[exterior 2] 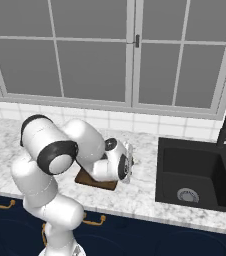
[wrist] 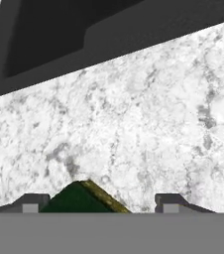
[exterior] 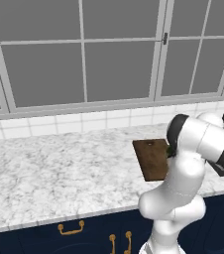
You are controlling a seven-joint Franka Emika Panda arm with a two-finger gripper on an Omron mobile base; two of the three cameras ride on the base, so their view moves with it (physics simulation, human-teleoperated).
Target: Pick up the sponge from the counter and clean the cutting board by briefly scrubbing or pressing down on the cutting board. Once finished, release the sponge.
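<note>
Two fingertips (wrist: 30, 202) stand apart around the sponge (wrist: 82, 198), which lies on the counter (wrist: 148, 119); closing off-centre could nudge the corner-on block sideways.

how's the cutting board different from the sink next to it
The cutting board is brown wood, while the sink is black. The cutting board lies flat on top of the counter; the sink is a deep basin sunk into it, with a drain at the bottom. Both are rectangular and sit along the same marbled counter.
</note>
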